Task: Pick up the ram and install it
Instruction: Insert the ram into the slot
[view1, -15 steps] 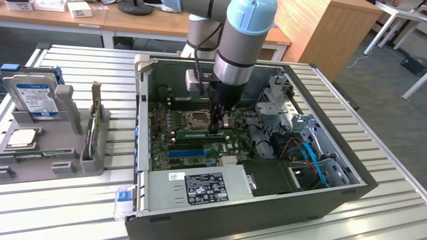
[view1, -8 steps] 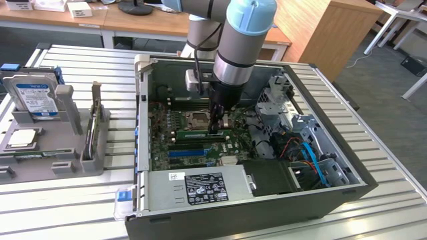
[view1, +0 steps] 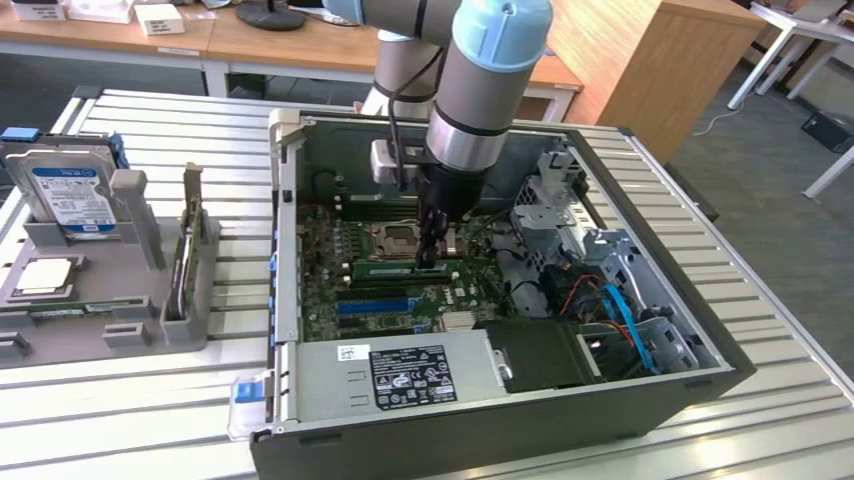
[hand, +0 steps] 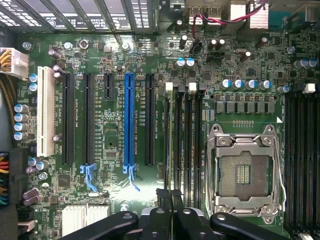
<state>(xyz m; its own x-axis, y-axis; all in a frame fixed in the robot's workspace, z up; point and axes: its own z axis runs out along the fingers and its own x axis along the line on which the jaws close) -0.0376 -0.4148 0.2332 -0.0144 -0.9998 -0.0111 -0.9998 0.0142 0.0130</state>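
The gripper is clamped on the ram, the green stick lying along a memory slot just beside the processor socket inside the computer case

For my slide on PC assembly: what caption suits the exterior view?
Arm reaches into the open PC case, gripper holding the ram beside the CPU socket.
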